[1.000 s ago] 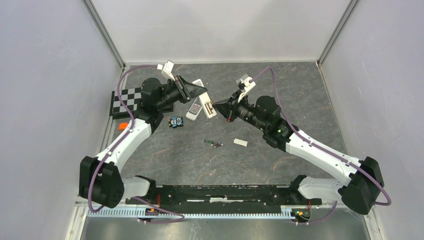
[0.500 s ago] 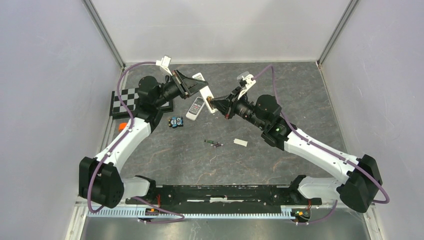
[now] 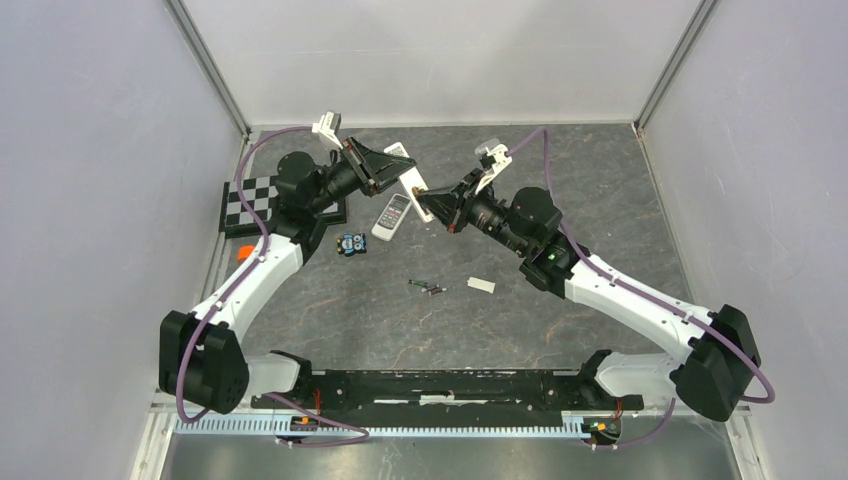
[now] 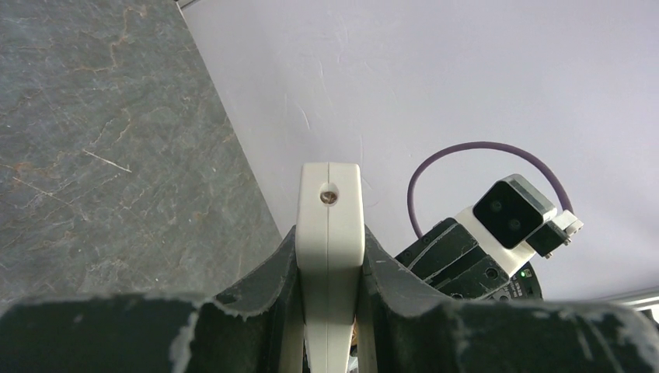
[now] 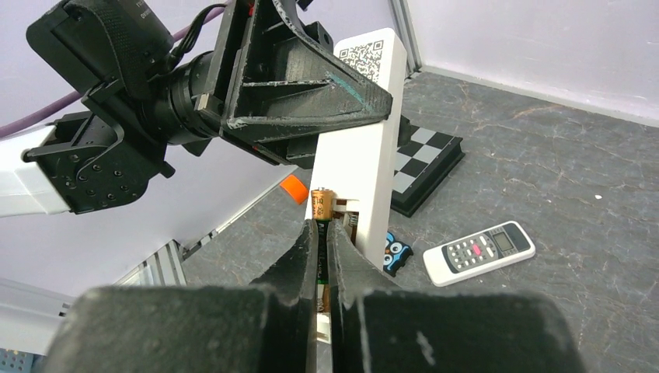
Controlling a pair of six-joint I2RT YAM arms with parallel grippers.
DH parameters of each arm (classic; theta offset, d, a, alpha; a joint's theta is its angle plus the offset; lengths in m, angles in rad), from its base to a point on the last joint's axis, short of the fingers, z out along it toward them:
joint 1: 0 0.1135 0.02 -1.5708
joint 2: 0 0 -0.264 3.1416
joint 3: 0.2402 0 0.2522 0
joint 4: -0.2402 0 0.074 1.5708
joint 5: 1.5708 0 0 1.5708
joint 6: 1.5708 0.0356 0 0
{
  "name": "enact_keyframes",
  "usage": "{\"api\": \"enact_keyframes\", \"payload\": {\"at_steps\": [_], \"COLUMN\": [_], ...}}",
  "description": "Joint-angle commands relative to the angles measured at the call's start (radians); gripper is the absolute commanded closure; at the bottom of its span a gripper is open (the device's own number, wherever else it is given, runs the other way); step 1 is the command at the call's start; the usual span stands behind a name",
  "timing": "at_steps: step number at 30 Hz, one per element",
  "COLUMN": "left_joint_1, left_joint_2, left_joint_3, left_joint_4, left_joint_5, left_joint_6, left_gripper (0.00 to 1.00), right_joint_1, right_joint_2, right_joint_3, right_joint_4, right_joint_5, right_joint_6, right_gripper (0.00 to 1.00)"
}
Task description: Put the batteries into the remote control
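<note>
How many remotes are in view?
2: a white remote clamped in the left gripper; a second remote flat on the table nearby. A third may hide behind that gripper.

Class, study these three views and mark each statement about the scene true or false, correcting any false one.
1. The left jaws clamp a white remote. True.
2. The right jaws stand open and empty. False: they are shut on a battery, held at the white remote's open compartment.
3. A second remote lies on the table, buttons up. True.
4. No batteries are left on the table. False: loose batteries lie near its middle.
</note>
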Motion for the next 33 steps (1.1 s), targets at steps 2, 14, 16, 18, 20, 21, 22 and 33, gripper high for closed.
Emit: {"api": "enact_keyframes", "payload": {"at_steps": [2,14,16,18,20,21,22,33], "left_joint_1": [-0.005,-0.004,-0.004,-0.003,-0.004,-0.004,-0.004,-0.004], "left_joint_2": [-0.009,-0.011,-0.012,-0.012,-0.013,-0.013,-0.015,-0.019], "left_joint_3": [0.052,0.047,0.036,0.033,0.031,0.031,0.03,0.018], "left_joint_4": [0.093,0.084,0.084,0.085,0.079,0.075,0.071,0.109], "left_joint_5": [-0.004,-0.014,-0.018,-0.018,-0.019,-0.021,-0.022,-0.038], "left_joint_6": [-0.079,-0.082,-0.076,-0.071,-0.062,-0.054,-0.049,-0.003], "left_gripper": [0.98,0.98,0.98,0.98,0.98,0.98,0.98,0.98], "right_joint_1": [-0.002,-0.002,-0.002,-0.002,-0.002,-0.002,-0.002,-0.048], "right_joint_2": [-0.025,-0.057,-0.052,-0.046,-0.044,-0.046,-0.049,-0.161], "right_joint_3": [-0.026,-0.011,0.016,0.044,0.068,0.074,0.081,0.05], "right_joint_4": [0.009,-0.036,-0.052,-0.076,-0.1,-0.106,-0.112,-0.199], "right_joint_5": [0.001,-0.013,-0.019,-0.018,-0.012,-0.01,0.0,0.125], "right_joint_6": [0.005,0.003,0.009,0.015,0.021,0.027,0.032,0.26], "right_gripper": [0.91,0.72,0.64,0.59,0.56,0.54,0.52,0.06]}}
